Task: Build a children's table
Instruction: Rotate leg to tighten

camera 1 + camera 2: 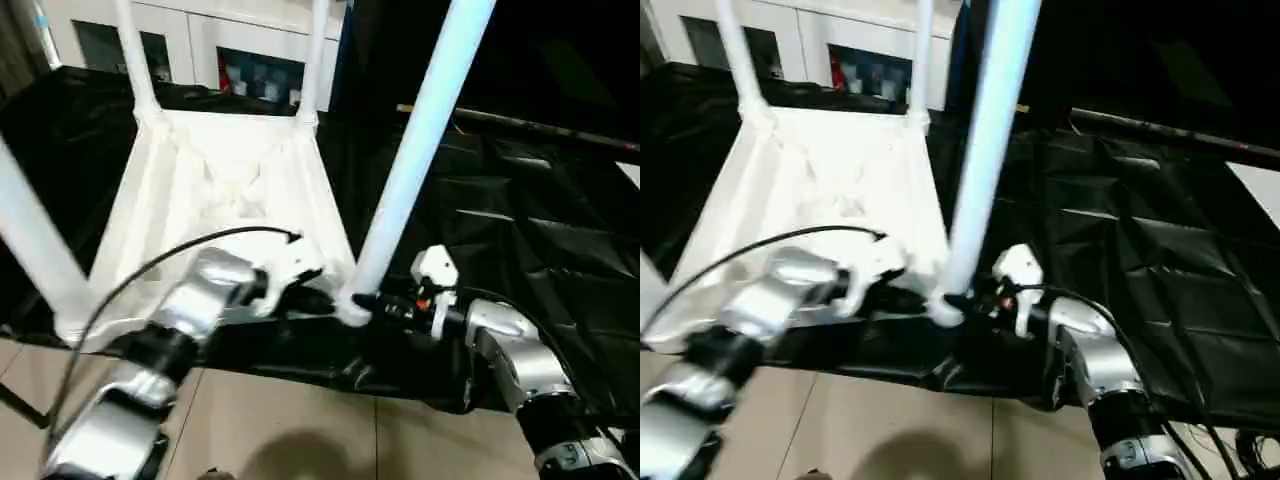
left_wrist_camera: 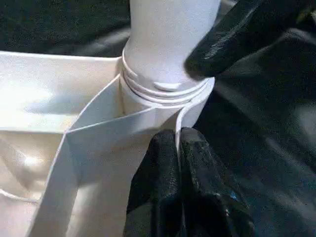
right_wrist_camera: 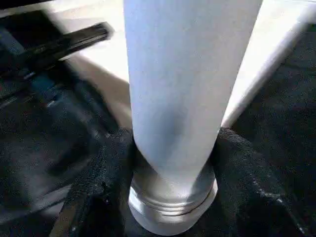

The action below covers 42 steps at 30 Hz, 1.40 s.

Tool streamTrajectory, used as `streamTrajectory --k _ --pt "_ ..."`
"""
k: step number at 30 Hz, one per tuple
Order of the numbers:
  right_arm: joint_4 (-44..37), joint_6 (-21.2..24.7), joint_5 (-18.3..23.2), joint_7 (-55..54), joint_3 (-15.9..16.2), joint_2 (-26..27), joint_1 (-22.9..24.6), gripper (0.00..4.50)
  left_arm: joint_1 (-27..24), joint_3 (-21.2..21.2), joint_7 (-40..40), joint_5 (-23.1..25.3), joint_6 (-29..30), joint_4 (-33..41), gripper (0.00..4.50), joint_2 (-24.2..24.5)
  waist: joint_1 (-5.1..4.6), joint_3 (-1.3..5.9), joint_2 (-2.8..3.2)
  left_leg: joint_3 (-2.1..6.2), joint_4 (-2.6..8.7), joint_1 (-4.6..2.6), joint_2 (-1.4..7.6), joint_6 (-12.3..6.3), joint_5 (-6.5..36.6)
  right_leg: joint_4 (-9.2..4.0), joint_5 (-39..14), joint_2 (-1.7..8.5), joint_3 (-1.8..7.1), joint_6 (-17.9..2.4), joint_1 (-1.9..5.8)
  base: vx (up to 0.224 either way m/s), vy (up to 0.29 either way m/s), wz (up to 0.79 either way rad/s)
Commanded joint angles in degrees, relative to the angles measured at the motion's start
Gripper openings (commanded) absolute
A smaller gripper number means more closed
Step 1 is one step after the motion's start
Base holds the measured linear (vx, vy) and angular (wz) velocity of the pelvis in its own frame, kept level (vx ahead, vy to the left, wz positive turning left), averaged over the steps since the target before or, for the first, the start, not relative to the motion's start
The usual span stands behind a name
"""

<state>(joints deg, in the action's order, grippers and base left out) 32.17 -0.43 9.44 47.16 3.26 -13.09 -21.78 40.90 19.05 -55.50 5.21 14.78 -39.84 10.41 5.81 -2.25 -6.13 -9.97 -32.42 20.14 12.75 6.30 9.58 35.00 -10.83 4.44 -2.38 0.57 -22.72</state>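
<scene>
Leg (image 1: 420,140) base, seemingly gripped between right fingers (image 3: 98,187), leans.

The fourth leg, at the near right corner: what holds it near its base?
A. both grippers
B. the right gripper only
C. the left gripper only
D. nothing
B: the right gripper has its jaws around the leg just above the threads, while the left gripper pinches the tabletop's rim beside the socket.
</scene>
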Motion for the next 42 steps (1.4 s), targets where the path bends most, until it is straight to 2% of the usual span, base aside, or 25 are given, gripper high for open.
streamTrajectory --k 1,3,4,6,8,9,11,13,15,18,19,20,21,22,24,27,28,30,31,33,34,37,41,42 --pt "0.8 2.1 -2.3 -4.9 2.9 3.7 -0.2 2.01 1.3 -1.0 11.1 0.2 0.8 -4.1 0.0 -4.6 -0.24 2.68 0.24 -0.11 3.66 -0.19 0.18 0.17 17.5 -5.4 -22.9 2.87 1.6 -7.2 1.52 0.0 0.0 0.0" --pt "1.2 3.9 -2.5 -10.3 1.8 6.1 -0.4 2.01 1.9 -1.3 13.6 0.7 1.0 -5.6 0.0 -6.1 -0.43 2.79 0.11 0.01 3.73 0.19 0.08 0.15 16.2 -5.3 -21.8 2.8 1.47 -6.8 1.87 0.0 0.0 0.0" --pt "1.2 4.1 -2.5 -10.8 1.7 6.4 -0.4 2.01 1.9 -1.3 13.8 0.7 1.1 -5.7 0.0 -6.2 -0.5 2.82 0.2 -0.05 3.65 0.0 0.1 -0.07 16.2 -5.33 -21.0 2.87 1.58 -7.1 1.66 0.0 0.0 0.0" --pt "1.6 4.7 -2.4 -13.4 1.0 8.1 -0.6 2.01 2.1 -1.3 14.6 1.3 1.0 -6.5 0.0 -6.7 -0.64 2.82 0.18 -0.07 3.71 0.15 0.07 -0.54 16.2 -5.3 -20.1 2.77 1.53 -7.3 1.75 0.0 0.0 0.0" --pt "1.4 4.6 -2.4 -13.1 1.6 9.1 -0.7 2.01 2.0 -1.2 14.2 1.6 1.0 -6.8 0.0 -6.5 -0.71 2.81 0.22 -0.03 3.8 0.2 0.14 -0.73 16.3 -5.27 -19.7 2.77 1.49 -7.3 1.83 0.0 0.0 0.0" --pt "1.0 4.1 -2.8 -12.5 2.4 9.1 -0.5 2.01 1.8 -1.1 13.9 1.7 1.1 -6.6 0.0 -6.2 -0.75 2.75 0.04 -0.04 3.83 0.21 0.17 -0.83 16.7 -5.4 -20.3 2.75 1.44 -7.2 1.8 0.0 0.0 0.0" --pt "0.5 2.6 -3.2 -11.1 3.3 9.0 -0.3 2.01 1.9 -1.2 12.8 2.0 0.7 -7.3 0.0 -5.6 -0.74 2.72 0.17 -0.02 3.84 0.07 0.21 -0.83 17.5 -5.53 -21.5 2.86 1.49 -6.9 1.66 0.0 0.0 0.0" --pt "-1.2 0.9 -1.8 -7.0 3.2 7.6 -0.2 2.01 2.0 -0.6 10.2 2.1 0.4 -7.8 0.0 -4.1 -0.79 2.68 0.05 0.0 3.89 0.05 0.2 -0.99 18.3 -5.7 -22.5 2.89 1.48 -6.7 1.61 0.0 0.0 0.0" --pt "-1.8 1.4 -0.1 -4.5 2.2 6.5 -0.5 2.56 1.5 -0.1 7.3 1.7 1.1 -6.6 0.0 -2.9 -0.73 2.71 0.12 -0.01 3.87 0.01 0.25 -1.32 18.3 -5.67 -22.2 2.91 1.53 -6.9 1.62 0.0 0.0 0.0" --pt "-3.1 1.6 2.0 0.5 0.8 3.0 -1.1 2.72 -0.3 0.8 0.7 0.6 1.3 -3.7 0.0 0.0 -0.65 2.71 0.05 -0.08 3.86 0.22 0.37 -2.0 17.3 -5.43 -20.0 2.92 1.53 -8.0 1.86 0.0 0.0 0.0" --pt "-3.2 1.4 1.8 2.1 1.1 1.8 -1.2 2.91 -0.9 1.2 -1.2 0.4 1.6 -2.8 0.0 1.0 -0.75 2.65 0.09 -0.11 3.93 0.3 0.43 -2.14 16.8 -5.31 -19.0 2.83 1.55 -8.3 1.82 0.0 0.0 0.0" --pt "-3.4 1.4 1.4 3.8 1.5 0.6 -1.1 2.91 -1.4 1.6 -3.2 0.3 1.4 -1.9 0.0 2.1 -0.72 2.71 -0.24 -0.07 3.89 0.36 0.45 -2.12 16.2 -5.2 -18.7 2.87 1.49 -8.4 2.0 0.0 0.0 0.0" --pt "-3.5 1.4 1.2 4.9 1.9 -0.1 -1.0 3.04 -1.8 1.9 -4.3 0.2 1.3 -1.4 0.0 2.7 -0.68 2.67 0.0 -0.09 3.94 0.36 0.5 -2.17 15.9 -5.16 -18.5 2.93 1.52 -8.6 1.97 0.0 0.0 0.0" --pt "-3.9 1.6 1.1 8.0 2.7 -1.6 -0.9 3.13 -2.7 2.3 -7.5 -0.7 2.3 0.5 0.0 4.2 -0.7 2.6 -0.2 -0.19 3.9 0.3 0.5 -2.1 15.7 -5.19 -18.4 2.84 1.53 -8.8 1.9 0.0 0.0 0.0" --pt "-4.3 1.7 1.3 11.2 3.6 -3.1 -0.8 3.13 -4.0 2.8 -11.1 -1.6 3.1 3.0 0.0 6.0 -0.63 2.71 -0.02 -0.14 3.89 0.26 0.62 -1.98 15.4 -4.84 -17.3 2.95 1.57 -9.4 1.91 0.0 0.0 0.0" --pt "-4.4 1.8 1.5 14.0 4.4 -4.0 -0.8 3.13 -5.0 3.1 -13.5 -2.1 3.8 5.1 0.0 7.5 -0.78 2.64 -0.03 -0.24 3.93 0.1 0.72 -1.89 15.6 -4.68 -15.8 2.86 1.6 -10.4 1.76 0.0 0.0 0.0" --pt "-4.3 1.8 1.9 15.8 4.7 -4.3 -0.8 3.13 -5.7 3.0 -14.4 -2.3 4.0 6.3 0.0 8.3 -0.81 2.64 -0.28 -0.3 3.87 0.2 0.66 -1.98 15.2 -4.62 -15.2 2.81 1.62 -10.5 1.81 0.0 0.0 0.0" --pt "-4.2 1.6 2.2 16.4 4.7 -4.1 -1.0 3.13 -6.3 3.1 -15.6 -2.7 3.9 7.2 0.0 9.0 -0.76 2.67 -0.14 -0.27 3.93 0.2 0.71 -1.89 15.0 -4.51 -14.8 2.85 1.62 -10.6 1.84 0.0 0.0 0.0" --pt "-4.0 1.4 2.6 17.0 4.8 -4.0 -1.2 2.87 -6.9 3.2 -16.4 -3.0 4.1 8.3 0.0 9.6 -0.82 2.65 -0.15 -0.31 3.91 0.17 0.69 -1.9 14.8 -4.49 -14.4 2.84 1.65 -10.7 1.82 0.0 0.0 0.0" --pt "-3.9 1.0 2.8 17.3 4.9 -3.8 -1.3 2.87 -7.2 3.2 -16.6 -3.0 4.5 9.0 0.0 9.8 -0.76 2.71 -0.22 -0.37 3.84 0.1 0.67 -1.91 14.0 -4.35 -13.5 2.84 1.67 -10.8 1.85 0.0 0.0 0.0" --pt "-4.0 0.9 3.0 17.4 4.9 -3.6 -1.3 2.87 -7.4 3.1 -16.5 -3.1 4.6 9.3 0.0 9.9 -0.74 2.68 -0.48 -0.41 3.82 0.15 0.62 -1.89 13.6 -4.34 -13.3 2.8 1.65 -10.8 1.9 0.0 0.0 0.0" --pt "-4.0 0.7 3.2 17.8 5.1 -3.4 -1.4 2.53 -7.7 3.1 -16.6 -3.1 5.0 10.0 0.0 10.1 -0.69 2.74 -0.43 -0.43 3.75 0.13 0.65 -1.91 12.9 -4.14 -12.4 2.87 1.68 -10.9 1.99 0.0 0.0 0.0" --pt "-3.6 0.8 3.3 19.1 5.1 -3.2 -1.3 2.43 -8.5 3.1 -17.0 -3.3 6.2 11.8 0.0 10.6 -0.67 2.79 -0.41 -0.51 3.66 0.1 0.6 -2.17 11.9 -4.0 -10.9 2.8 1.69 -11.2 2.05 0.0 0.0 0.0" --pt "-3.5 0.9 3.3 19.3 5.2 -3.1 -1.3 2.1 -8.6 3.0 -17.0 -3.3 6.3 12.0 0.0 10.6 -0.68 2.81 -0.4 -0.53 3.64 0.07 0.59 -2.25 11.6 -3.94 -10.4 2.75 1.68 -11.4 2.07 0.0 0.0 0.0"
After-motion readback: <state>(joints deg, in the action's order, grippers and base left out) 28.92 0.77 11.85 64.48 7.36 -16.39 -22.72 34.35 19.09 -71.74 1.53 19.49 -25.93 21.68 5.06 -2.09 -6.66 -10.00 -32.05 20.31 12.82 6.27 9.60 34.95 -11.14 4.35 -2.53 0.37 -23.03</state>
